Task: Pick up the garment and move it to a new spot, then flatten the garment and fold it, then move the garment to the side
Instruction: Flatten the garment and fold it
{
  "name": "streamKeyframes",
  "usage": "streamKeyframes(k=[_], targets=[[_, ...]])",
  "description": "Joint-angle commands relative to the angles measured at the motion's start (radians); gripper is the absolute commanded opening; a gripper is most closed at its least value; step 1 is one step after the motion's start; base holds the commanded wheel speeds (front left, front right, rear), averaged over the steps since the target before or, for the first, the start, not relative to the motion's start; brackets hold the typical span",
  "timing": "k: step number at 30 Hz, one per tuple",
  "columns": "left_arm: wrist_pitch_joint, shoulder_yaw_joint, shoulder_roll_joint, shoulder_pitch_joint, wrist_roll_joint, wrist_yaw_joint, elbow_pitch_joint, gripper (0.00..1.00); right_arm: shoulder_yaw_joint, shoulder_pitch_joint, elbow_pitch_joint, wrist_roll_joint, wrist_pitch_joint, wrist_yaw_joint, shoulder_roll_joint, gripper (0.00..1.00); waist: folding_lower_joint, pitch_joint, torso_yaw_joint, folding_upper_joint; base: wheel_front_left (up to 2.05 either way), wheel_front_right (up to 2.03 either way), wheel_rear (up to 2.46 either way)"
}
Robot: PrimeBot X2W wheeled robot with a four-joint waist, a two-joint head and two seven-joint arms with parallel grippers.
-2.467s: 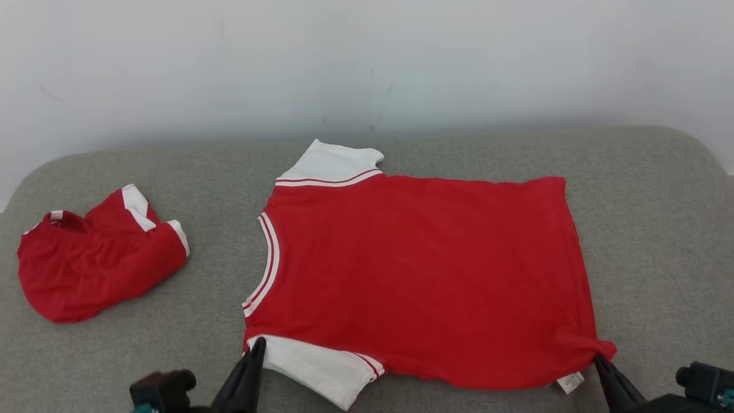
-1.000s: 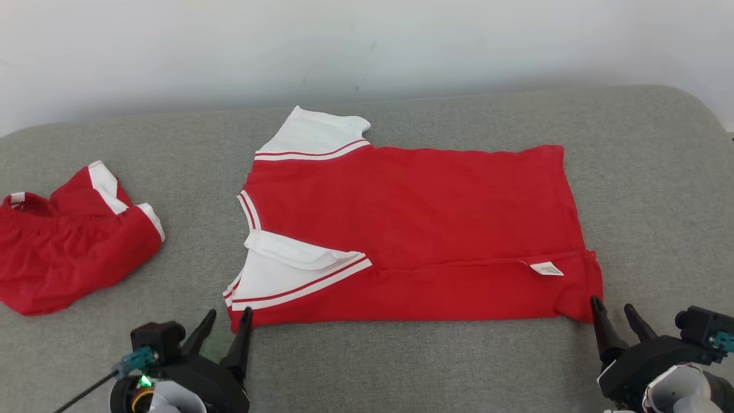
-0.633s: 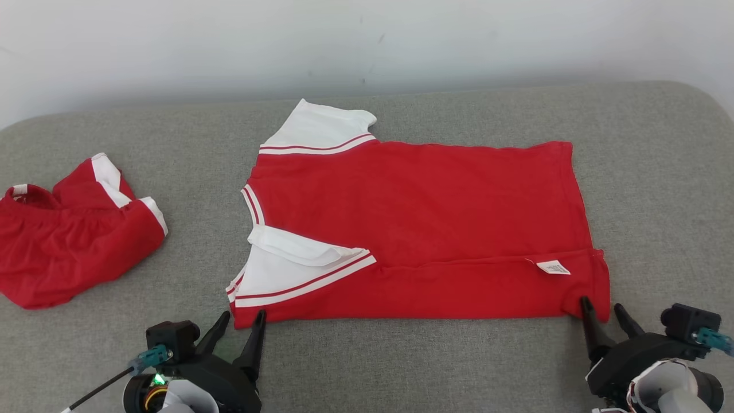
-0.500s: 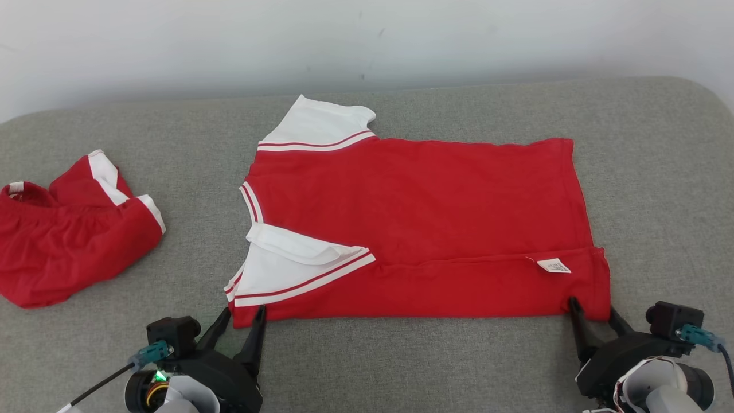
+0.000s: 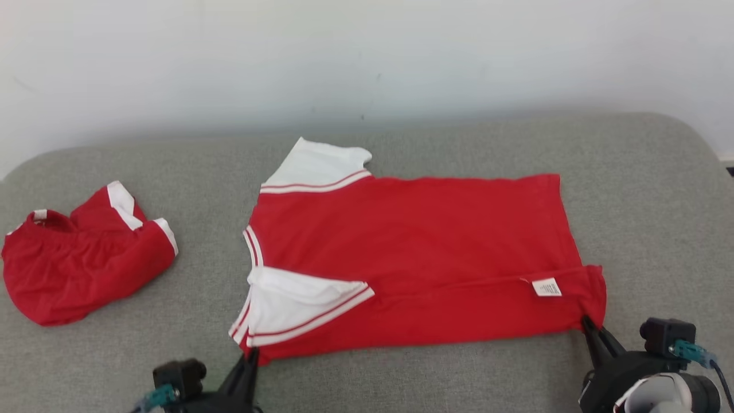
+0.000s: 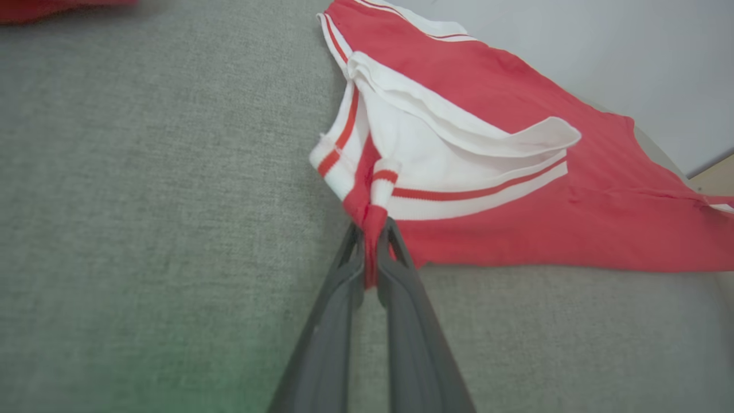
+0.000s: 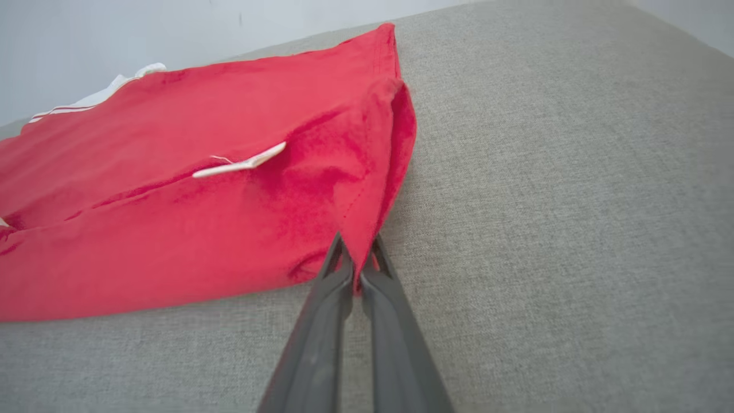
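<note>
The garment [image 5: 413, 252] is a red T-shirt with white sleeves, spread on the grey cushion with its near long edge folded over, a white label [image 5: 546, 287] facing up. My left gripper [image 5: 251, 357] is shut on the folded edge at the near sleeve corner; the left wrist view shows red cloth [image 6: 371, 229] pinched between the fingers [image 6: 344, 287]. My right gripper [image 5: 586, 324] is shut on the near hem corner, and in the right wrist view the red fold [image 7: 361, 229] runs down between the fingers [image 7: 335, 281].
A second red garment [image 5: 80, 264] with white trim lies crumpled at the left of the cushion [image 5: 659, 218]. A pale wall [image 5: 367, 57] stands behind the cushion's far edge. Bare grey fabric stretches to the right of the shirt and along the near edge.
Both grippers have gone from open beside the folded edge to shut on its two near corners. The head camera has tilted, so the whole scene sits lower in its picture.
</note>
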Motion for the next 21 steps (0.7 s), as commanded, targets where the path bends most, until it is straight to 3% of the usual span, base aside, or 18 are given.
streamKeyframes(k=[1,9,18,20,21], targets=[[-0.006,0.007,-0.008,0.052,0.008,0.007,-0.027,0.0,0.002,0.034,-0.016,0.007,0.005,-0.003,-0.019,0.0,0.0,-0.044,-0.001,0.0,0.0,0.0,0.0],[-0.007,0.025,-0.021,0.205,0.033,0.052,-0.172,0.0,-0.037,0.164,-0.133,0.032,0.059,-0.003,-0.054,0.0,0.0,-0.067,0.008,0.0,0.0,0.0,0.0],[-0.007,0.031,-0.024,0.31,0.053,0.091,-0.261,0.0,-0.111,0.29,-0.229,0.033,0.115,-0.003,-0.024,0.0,0.0,-0.068,0.025,0.0,0.0,0.0,0.0],[-0.007,0.034,-0.034,0.315,0.06,0.093,-0.267,0.66,-0.127,0.303,-0.244,0.027,0.119,-0.003,-0.017,0.48,0.0,-0.068,0.028,0.0,0.0,0.0,0.0],[-0.007,0.041,-0.036,0.316,0.066,0.098,-0.27,1.0,-0.134,0.308,-0.251,0.021,0.119,-0.003,-0.014,1.0,0.0,-0.069,0.028,0.0,0.0,0.0,0.0]])
